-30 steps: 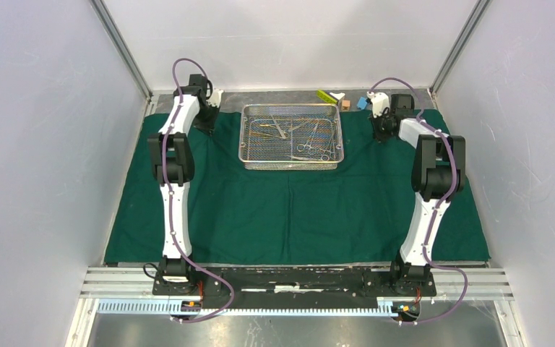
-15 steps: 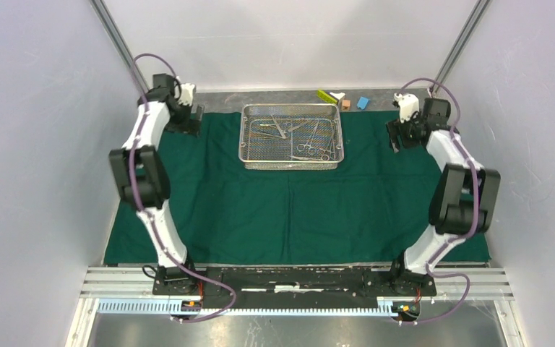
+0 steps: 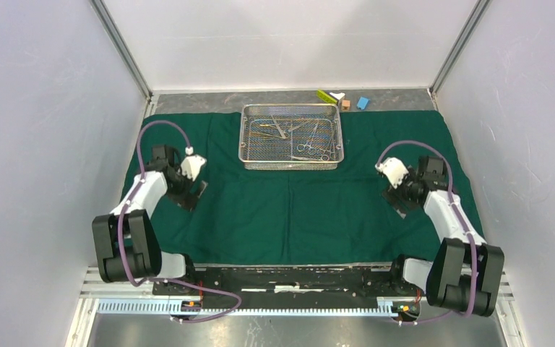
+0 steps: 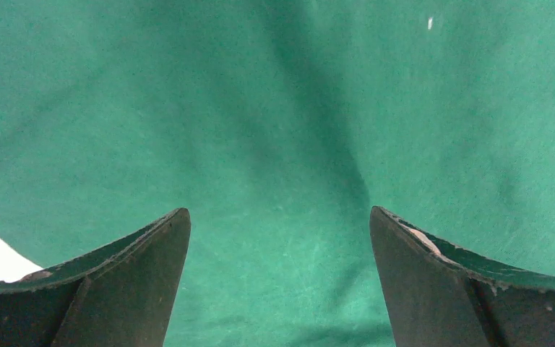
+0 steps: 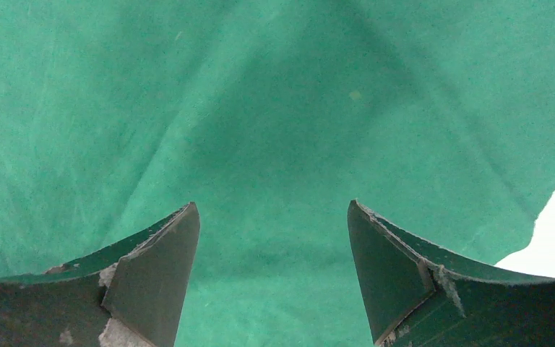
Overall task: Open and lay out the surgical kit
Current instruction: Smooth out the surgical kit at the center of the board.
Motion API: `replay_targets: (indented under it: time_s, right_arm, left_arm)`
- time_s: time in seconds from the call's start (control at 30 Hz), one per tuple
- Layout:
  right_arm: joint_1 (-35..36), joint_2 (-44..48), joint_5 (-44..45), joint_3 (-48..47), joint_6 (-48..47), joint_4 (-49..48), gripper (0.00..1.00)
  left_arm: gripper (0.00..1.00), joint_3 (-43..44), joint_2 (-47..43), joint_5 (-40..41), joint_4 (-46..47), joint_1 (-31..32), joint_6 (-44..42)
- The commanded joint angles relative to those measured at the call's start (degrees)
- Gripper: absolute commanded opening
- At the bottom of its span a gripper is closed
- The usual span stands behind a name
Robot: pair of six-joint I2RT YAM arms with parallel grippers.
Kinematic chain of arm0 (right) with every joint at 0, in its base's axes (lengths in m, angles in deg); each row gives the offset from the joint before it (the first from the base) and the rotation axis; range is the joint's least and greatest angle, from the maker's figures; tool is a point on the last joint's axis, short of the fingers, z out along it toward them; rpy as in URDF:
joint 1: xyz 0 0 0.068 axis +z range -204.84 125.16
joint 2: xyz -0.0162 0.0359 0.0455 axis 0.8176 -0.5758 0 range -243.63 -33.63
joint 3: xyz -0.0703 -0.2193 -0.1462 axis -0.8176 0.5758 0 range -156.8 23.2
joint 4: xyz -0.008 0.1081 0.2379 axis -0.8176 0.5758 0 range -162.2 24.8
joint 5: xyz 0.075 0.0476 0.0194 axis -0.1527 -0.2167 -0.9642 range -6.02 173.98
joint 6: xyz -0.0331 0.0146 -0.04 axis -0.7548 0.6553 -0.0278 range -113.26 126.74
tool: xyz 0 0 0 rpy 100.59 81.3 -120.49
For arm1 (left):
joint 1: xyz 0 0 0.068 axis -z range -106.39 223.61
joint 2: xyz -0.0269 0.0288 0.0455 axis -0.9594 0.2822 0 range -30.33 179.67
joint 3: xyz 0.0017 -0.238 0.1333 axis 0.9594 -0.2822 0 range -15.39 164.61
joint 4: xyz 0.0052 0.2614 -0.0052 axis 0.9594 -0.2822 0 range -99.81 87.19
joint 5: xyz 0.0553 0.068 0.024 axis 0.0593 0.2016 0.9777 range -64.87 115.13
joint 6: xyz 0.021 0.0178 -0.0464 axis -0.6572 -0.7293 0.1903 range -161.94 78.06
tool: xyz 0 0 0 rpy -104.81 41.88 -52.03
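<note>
The surgical kit's dark green cloth (image 3: 289,210) lies spread flat over the table. Its silver wire-mesh tray (image 3: 291,165) stands at the back centre with several steel clamps and tweezers (image 3: 311,148) inside. My left gripper (image 3: 191,194) hovers low over the cloth's left part, well to the near left of the tray. In the left wrist view it (image 4: 278,213) is open, with only green cloth (image 4: 260,108) between its fingers. My right gripper (image 3: 399,201) mirrors it over the right part. It (image 5: 271,206) is also open, over bare cloth (image 5: 260,108).
A yellow-green block (image 3: 324,95), a brown block (image 3: 345,104) and a blue block (image 3: 363,103) sit on the grey strip behind the tray. White walls close in on the left, right and back. The cloth's edge (image 5: 549,210) shows at the right of the right wrist view.
Both arms have swung from the cloth's far corners back toward the near side, folding low. Both grippers have gone from shut to open. The tray has not moved.
</note>
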Motion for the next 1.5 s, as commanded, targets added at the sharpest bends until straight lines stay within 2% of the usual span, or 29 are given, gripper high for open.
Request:
replay_targets:
  time_s: [0.0, 0.37, 0.57, 0.73, 0.9, 0.97, 1.03, 1.17, 1.33, 1.47]
  right_arm:
    - [-1.01, 3.84, 2.75, 5.79, -8.43, 2.94, 0.82]
    - [-1.95, 8.02, 5.41, 15.16, -16.77, 9.70, 0.82]
    - [-1.97, 10.39, 6.47, 15.50, -18.32, 14.04, 0.83]
    - [-1.94, 11.75, 7.63, 15.92, -18.75, 15.72, 0.85]
    - [-1.99, 13.26, 9.31, 14.58, -18.59, 16.36, 0.87]
    - [-1.95, 13.55, 8.88, 12.37, -17.98, 17.65, 0.94]
    - [-1.97, 13.54, 7.61, 8.98, -16.86, 18.29, 0.98]
    - [-1.98, 10.63, 3.62, -0.56, -10.13, 16.43, 0.98]
    - [-1.98, 3.19, -1.28, -10.46, 1.36, 7.07, 0.98]
    - [-2.00, -6.46, -3.65, -18.10, 11.70, -4.12, 0.98]
  left_arm:
    - [1.00, -5.68, -4.60, -0.44, 2.67, -2.99, -8.85]
    - [0.99, -15.45, -7.41, 2.25, 0.81, -9.49, -19.44]
    - [0.99, -18.92, -12.10, 4.17, -0.67, -9.81, -22.75]
    - [0.99, -18.11, -12.77, 5.01, -0.15, -9.85, -22.34]
    - [1.00, -13.46, -10.68, 5.43, -0.28, -9.94, -20.24]
    - [1.00, -10.41, -9.90, 4.78, -1.45, -10.05, -19.27]
    - [1.00, -6.92, -9.52, 3.51, -2.83, -10.10, -18.02]
    - [1.00, 1.55, -7.90, -1.84, -4.10, -10.12, -12.53]
    - [1.00, 13.50, 0.20, -11.57, -0.46, -8.89, 1.13]
    - [1.00, 23.32, 10.98, -13.13, 5.21, -4.69, 11.42]
